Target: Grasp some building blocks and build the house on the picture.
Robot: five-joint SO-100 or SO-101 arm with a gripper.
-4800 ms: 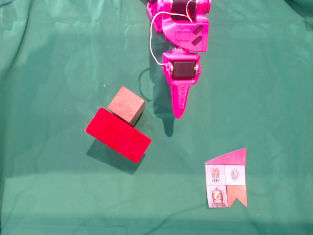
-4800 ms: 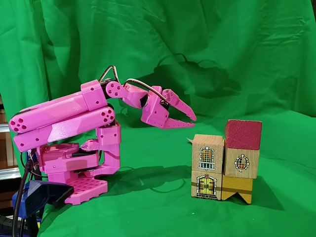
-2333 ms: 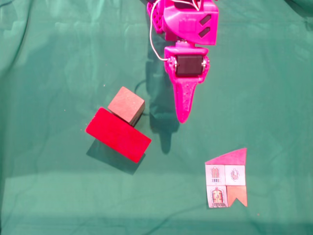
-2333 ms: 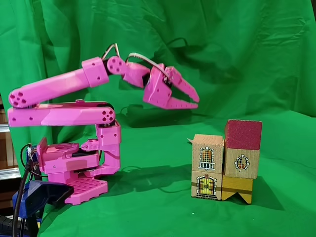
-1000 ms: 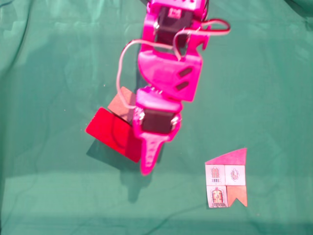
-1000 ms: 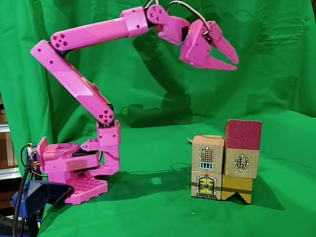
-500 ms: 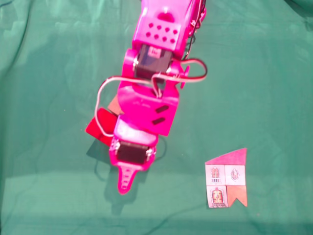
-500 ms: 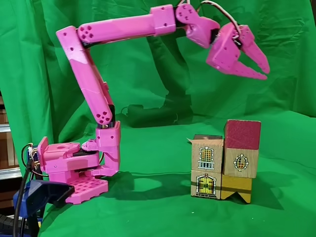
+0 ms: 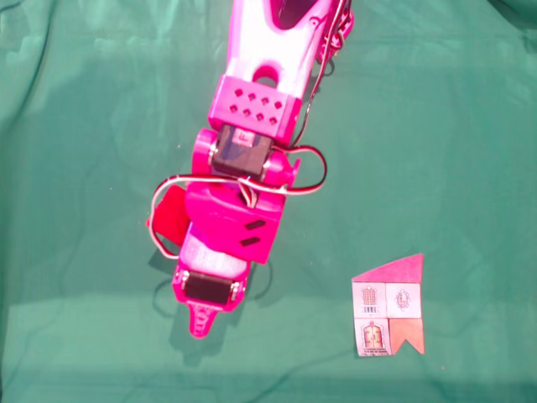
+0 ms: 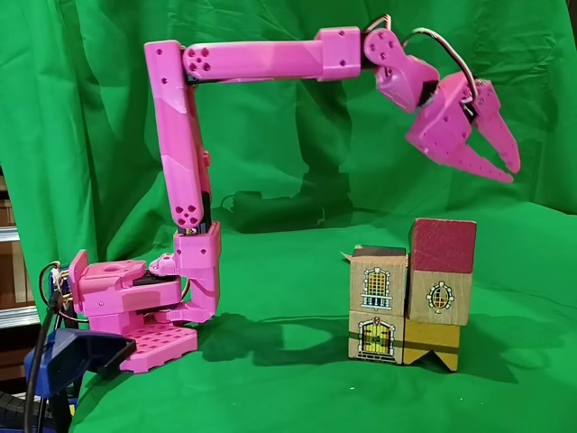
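Wooden, stiff and light, the long red block (image 9: 170, 217) wants gripping across its narrow sides; the claw (image 10: 505, 165) above it hangs spread, empty.

Magenta plastic pincer (image 10: 507, 166); bright red rectangular wooden block (image 9: 172, 216); green cloth worktop (image 9: 436, 126); flat house card (image 9: 388, 306) with pink roof, grey squares.

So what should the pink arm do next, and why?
Probably come down slowly toward the red block. In a fixed view from the side, the gripper hangs high above the block and a little to its right. Its jaws are parted and holding nothing, so it likely has to get lower before it can grab anything.
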